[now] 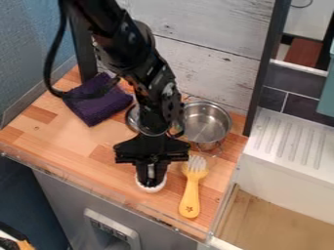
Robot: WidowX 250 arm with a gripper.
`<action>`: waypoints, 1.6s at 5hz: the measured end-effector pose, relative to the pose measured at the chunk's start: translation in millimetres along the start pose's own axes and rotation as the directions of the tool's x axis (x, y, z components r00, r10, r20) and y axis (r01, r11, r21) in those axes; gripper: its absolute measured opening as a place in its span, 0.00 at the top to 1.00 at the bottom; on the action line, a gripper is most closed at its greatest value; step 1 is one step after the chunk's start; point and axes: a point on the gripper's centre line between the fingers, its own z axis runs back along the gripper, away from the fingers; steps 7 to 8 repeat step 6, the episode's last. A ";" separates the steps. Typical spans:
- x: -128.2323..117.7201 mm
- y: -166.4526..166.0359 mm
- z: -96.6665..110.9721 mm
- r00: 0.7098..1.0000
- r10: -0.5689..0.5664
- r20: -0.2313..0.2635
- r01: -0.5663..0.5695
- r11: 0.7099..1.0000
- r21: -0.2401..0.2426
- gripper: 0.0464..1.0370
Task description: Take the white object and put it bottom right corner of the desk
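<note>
The black gripper (151,177) points down over the front part of the wooden desk (85,156), left of the yellow brush. At its lower end is a small white object (151,189), whose pale edge shows at the left, right and front of the gripper's tip. The gripper covers the rest of it, and whether it rests on the desk or is held cannot be made out.
Right of the gripper lies a yellow-handled brush (190,197). Behind it stands a metal pot (207,124), with a metal lid or dish (132,118) partly behind the arm. A purple cloth (94,105) lies at the back left. The desk's front edge (124,202) is close.
</note>
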 end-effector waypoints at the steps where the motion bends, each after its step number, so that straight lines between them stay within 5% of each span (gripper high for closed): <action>1: -0.9 1.4 0.0 1.000 0.003 -0.007 -0.003 1.000 0.006 0.46; 2: -0.4 2.0 8.4 1.000 0.014 0.004 -0.014 1.000 0.003 0.15; 3: 0.3 1.1 26.4 0.999 0.025 0.030 -0.024 0.999 -0.035 0.01; 5: 10.9 6.4 74.3 0.994 0.067 0.091 -0.055 0.990 -0.127 0.03; 8: 11.5 7.2 75.4 0.993 0.066 0.094 -0.054 0.990 -0.128 0.04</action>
